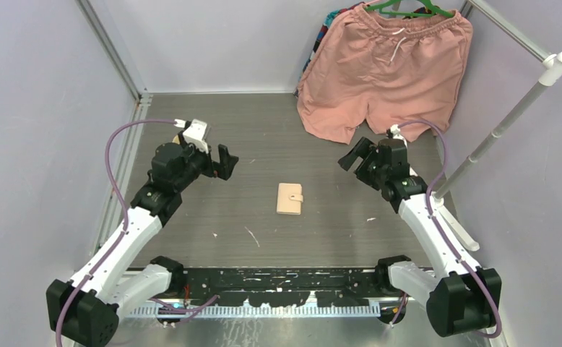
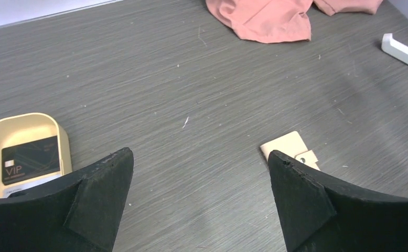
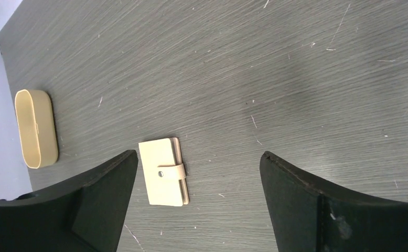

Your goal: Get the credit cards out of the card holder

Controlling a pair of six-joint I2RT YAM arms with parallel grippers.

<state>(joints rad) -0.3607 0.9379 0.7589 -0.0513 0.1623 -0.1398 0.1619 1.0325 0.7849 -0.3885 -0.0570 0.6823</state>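
Tabletop: dark grey wood-grain laminate, matt. Fine scratches all over, w/ white flecks & crumbs scattered around.
Room: pale lilac-grey walls on 3 sides. An aluminium frame post runs up the far-left corner.
Card holder: beige, folded shut, snap tab fastened. Lies flat approx mid-tabletop, btwn the two arms, nothing touching it.
Left fingers: spread wide, hold nothing. Raised off the tabletop, left of the card holder & slightly beyond it, well apart.
Right fingers: also spread wide, hold nothing. Raised off the tabletop, right of the card holder & slightly beyond it, well apart.
Tray: cream-yellow oval, well left of the card holder. Seen in wrist views, just a sliver in the top view.
Credit card: dark, "VIP" print & small white patch. Lies in the tray, not in the card holder. A pale strip shows at its near edge; can't tell what.
Shorts: salmon-pink, on a green hanger, far-right of the card holder. Hem rests on the tabletop.
White pole: slanted, right of the card holder by the right wall.
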